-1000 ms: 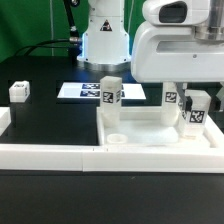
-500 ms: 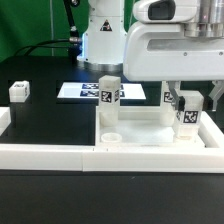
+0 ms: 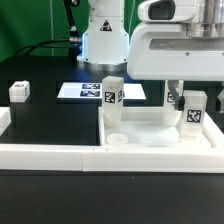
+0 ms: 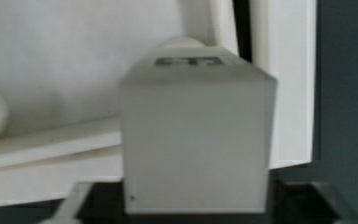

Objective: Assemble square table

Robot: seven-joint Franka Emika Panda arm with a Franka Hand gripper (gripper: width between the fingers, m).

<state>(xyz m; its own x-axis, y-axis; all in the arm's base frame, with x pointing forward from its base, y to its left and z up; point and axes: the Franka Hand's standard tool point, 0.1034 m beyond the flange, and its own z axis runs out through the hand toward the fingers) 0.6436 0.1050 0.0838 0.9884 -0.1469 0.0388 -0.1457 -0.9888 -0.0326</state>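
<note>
The white square tabletop (image 3: 150, 133) lies like a tray at the exterior view's right, its inner face (image 4: 51, 90) showing at the wrist view's upper left. One tagged white leg (image 3: 112, 90) stands upright at its far left corner. Another tagged leg (image 3: 171, 97) stands at the far right. A third leg (image 3: 193, 114) (image 4: 197, 130) stands upright in the near right corner, between the fingers of my gripper (image 3: 195, 104) (image 4: 197, 208). The jaws are open and flank the leg's sides. A fourth leg (image 3: 18, 91) lies loose on the black table at the left.
The marker board (image 3: 85, 91) lies flat behind the tabletop, in front of the robot base (image 3: 103, 40). A long low white border wall (image 3: 60, 155) runs along the front edge. A short piece of wall (image 3: 4, 122) sits at the left.
The leg under the gripper was tilted; now it stands upright in the corner. The jaws have spread apart from its sides.
</note>
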